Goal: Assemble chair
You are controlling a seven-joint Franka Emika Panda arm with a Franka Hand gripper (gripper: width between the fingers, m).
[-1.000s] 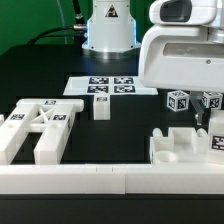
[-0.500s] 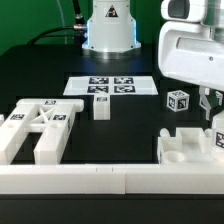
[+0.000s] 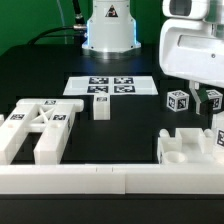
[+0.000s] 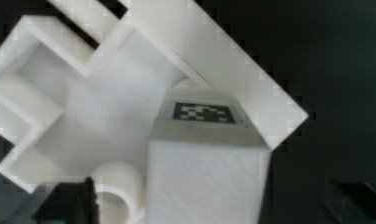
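Observation:
My gripper (image 3: pixel 214 108) hangs at the exterior view's right, over the white seat block (image 3: pixel 188 148). It is open around a white bar leg (image 3: pixel 218 135) that stands upright at the block's right end. In the wrist view the gripper (image 4: pixel 203 205) has the tagged leg (image 4: pixel 211 160) in the gap between the dark fingers, with the seat block (image 4: pixel 96 70) beyond it. The slotted back frame (image 3: pixel 35 125) lies flat at the left. A short tagged block (image 3: pixel 100 107) stands near the middle. Two small tagged pieces (image 3: pixel 178 101) sit behind the seat block.
The marker board (image 3: pixel 110 87) lies flat at the centre back, in front of the arm's base (image 3: pixel 108 30). A long white bar (image 3: pixel 100 181) runs along the front edge of the black table.
My gripper has turned and shifted slightly toward the exterior view's right, and the leg moved slightly right with it. The seat block has also slid slightly right; the other parts have not moved.

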